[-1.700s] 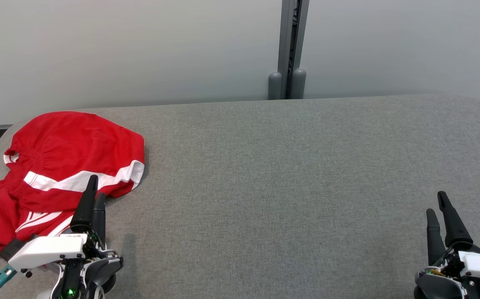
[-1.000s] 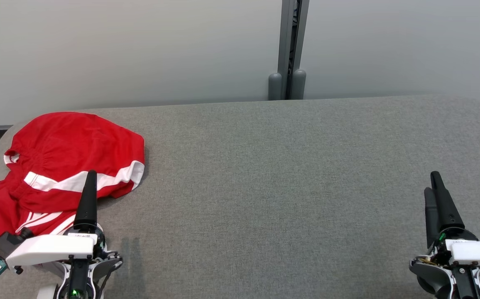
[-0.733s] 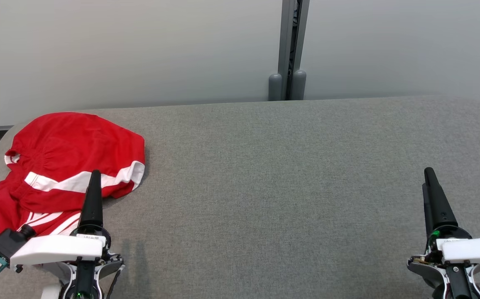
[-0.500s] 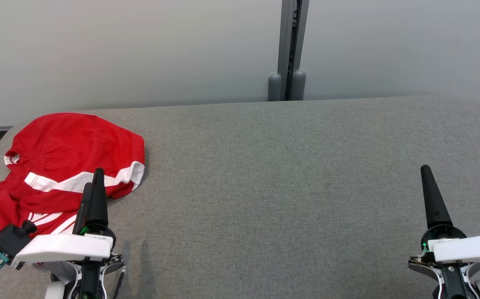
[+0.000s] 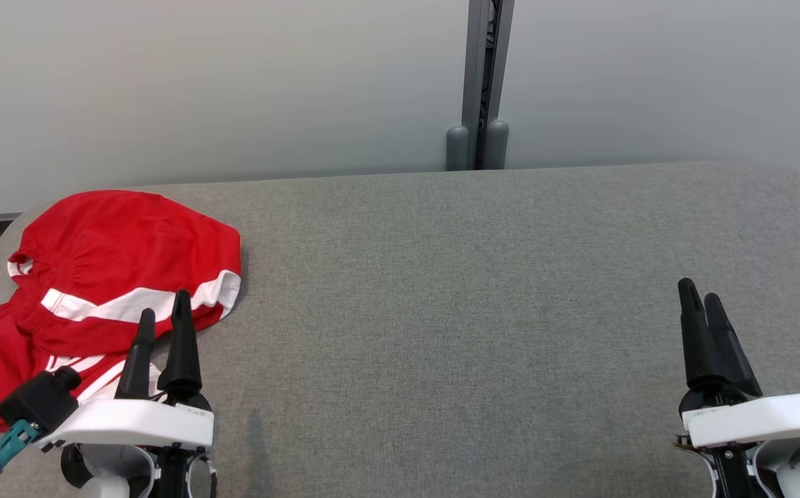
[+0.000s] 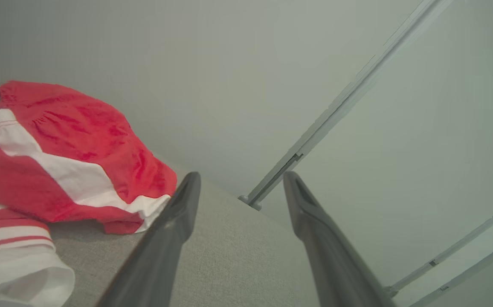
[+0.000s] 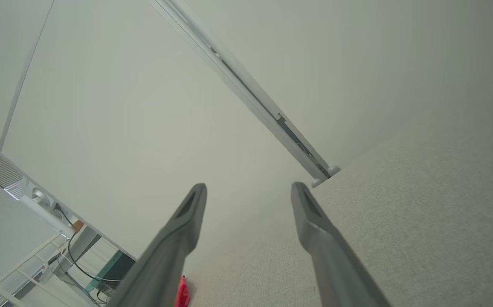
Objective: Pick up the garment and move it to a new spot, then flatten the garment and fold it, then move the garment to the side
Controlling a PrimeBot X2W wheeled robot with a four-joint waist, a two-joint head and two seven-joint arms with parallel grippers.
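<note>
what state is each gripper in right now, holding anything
Left gripper: open, holding nothing, beside the red garment with white stripes.
Right gripper: open, holding nothing, above the grey fabric surface.

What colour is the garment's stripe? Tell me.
White stripe across the red garment; clearest in head view.

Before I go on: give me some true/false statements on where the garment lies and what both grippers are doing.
1. The red garment lies at the left end of the grey surface. True.
2. The left gripper is shut on the garment. False: its jaws are open and hold nothing.
3. The right gripper is open, over bare surface at the right end. True.
4. The garment is spread flat in the middle. False: it lies bunched at the left end.
</note>
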